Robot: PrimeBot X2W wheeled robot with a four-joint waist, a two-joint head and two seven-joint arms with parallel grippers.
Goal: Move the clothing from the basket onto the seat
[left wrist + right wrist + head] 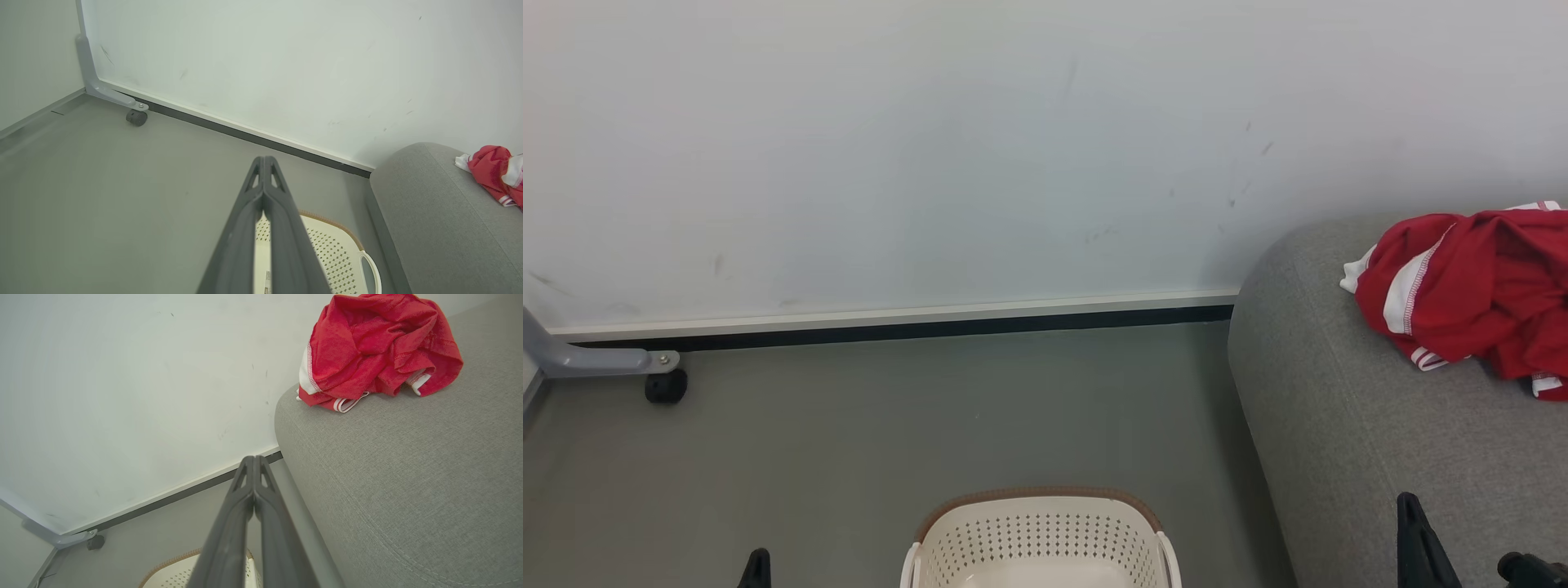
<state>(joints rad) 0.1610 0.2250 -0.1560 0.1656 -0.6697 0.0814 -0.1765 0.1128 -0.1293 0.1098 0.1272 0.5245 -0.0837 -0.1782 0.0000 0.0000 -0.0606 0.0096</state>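
Seat (1339, 425) bears clothing (1478, 286); basket (327, 253) label (267, 281) unreadable.

A: What's at the far side?
B: A pale wall (931, 147) with a few dark scuff marks (1232, 202), and a white and black strip (931, 328) along its foot.
A: And nearer?
B: Plain grey floor (890, 425). At the far left a grey metal leg (600, 358) runs along the wall's foot, with a small black wheel (666, 385) under its end, resting on the floor.
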